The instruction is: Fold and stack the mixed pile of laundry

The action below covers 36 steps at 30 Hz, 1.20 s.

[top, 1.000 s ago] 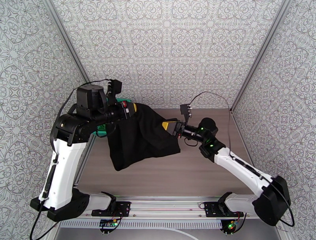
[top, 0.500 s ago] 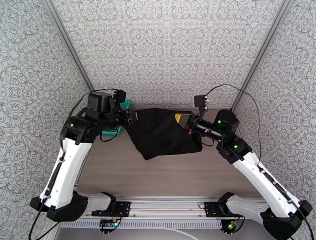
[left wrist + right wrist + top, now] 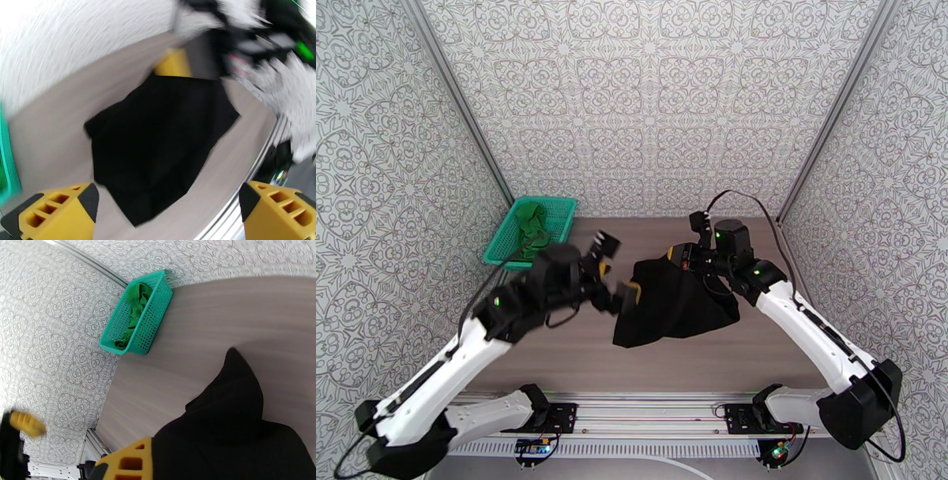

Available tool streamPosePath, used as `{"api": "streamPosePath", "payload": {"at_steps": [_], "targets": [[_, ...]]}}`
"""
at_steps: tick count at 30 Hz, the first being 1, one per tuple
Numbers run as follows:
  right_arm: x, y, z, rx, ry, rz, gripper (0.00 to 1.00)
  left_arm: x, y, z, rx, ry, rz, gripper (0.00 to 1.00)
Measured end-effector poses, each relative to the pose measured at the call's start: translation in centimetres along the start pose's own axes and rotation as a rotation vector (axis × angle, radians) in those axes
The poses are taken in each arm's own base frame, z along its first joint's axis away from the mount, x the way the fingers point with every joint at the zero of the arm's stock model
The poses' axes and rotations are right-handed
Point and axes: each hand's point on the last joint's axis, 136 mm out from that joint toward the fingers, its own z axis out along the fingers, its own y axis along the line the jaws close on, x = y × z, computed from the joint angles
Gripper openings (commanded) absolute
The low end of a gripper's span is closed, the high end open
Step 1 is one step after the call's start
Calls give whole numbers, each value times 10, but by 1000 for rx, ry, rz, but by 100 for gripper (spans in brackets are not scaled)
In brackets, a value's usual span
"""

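Observation:
The black garment (image 3: pixel 675 304) hangs from my right gripper (image 3: pixel 681 256), which is shut on its top edge; the lower part drapes onto the table. In the right wrist view the black cloth (image 3: pixel 237 437) covers the jaws beside one yellow finger (image 3: pixel 126 461). My left gripper (image 3: pixel 616 271) is open just left of the garment, apart from it. Its two yellow fingers (image 3: pixel 59 205) stand wide at the bottom corners of the blurred left wrist view, with the black garment (image 3: pixel 158 150) beyond them. The green T-shirt (image 3: pixel 531 225) lies crumpled in the basket.
The teal mesh basket (image 3: pixel 557 207) sits at the table's back left corner, also seen from the right wrist as the basket (image 3: pixel 152 323). Patterned walls enclose three sides. Bare wood table (image 3: pixel 553 347) lies in front of the garment.
My left gripper has opened, let go of the black garment and swung down toward the table's middle. The right gripper moved left and lower with the garment, which now hangs from it alone.

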Motion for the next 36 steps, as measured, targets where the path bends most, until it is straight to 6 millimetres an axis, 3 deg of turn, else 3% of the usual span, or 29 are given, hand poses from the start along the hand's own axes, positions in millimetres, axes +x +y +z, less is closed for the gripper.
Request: {"api": "streamPosePath", "payload": {"at_steps": [2,5,9,12,14,17,23,27,32,36], "targets": [[1,-1,1,-4,9,19,0,4,-9,11,-16,-9,93,99],[3,-2,2,-10,22,42,0,11,-10,43,-79,21,214,99],[5,-2,3,-18,34,63,0,40,-4,94,-142,107,352,99],[8,-4,5,-16,44,75,0,61,-2,115,-154,142,434,99],[10,-6,5,-13,49,80,0,63,0,120,-160,138,462,99],[11,-7,5,-12,52,84,0,52,10,123,-184,93,460,99],[11,-6,3,-13,52,84,0,33,27,126,-175,19,418,80],[11,-3,-1,-16,47,88,0,38,19,132,-98,15,391,75],[10,0,-6,-22,40,88,0,53,12,139,-5,44,349,76],[12,-1,-6,-16,45,95,0,54,10,140,28,43,322,75]]}}
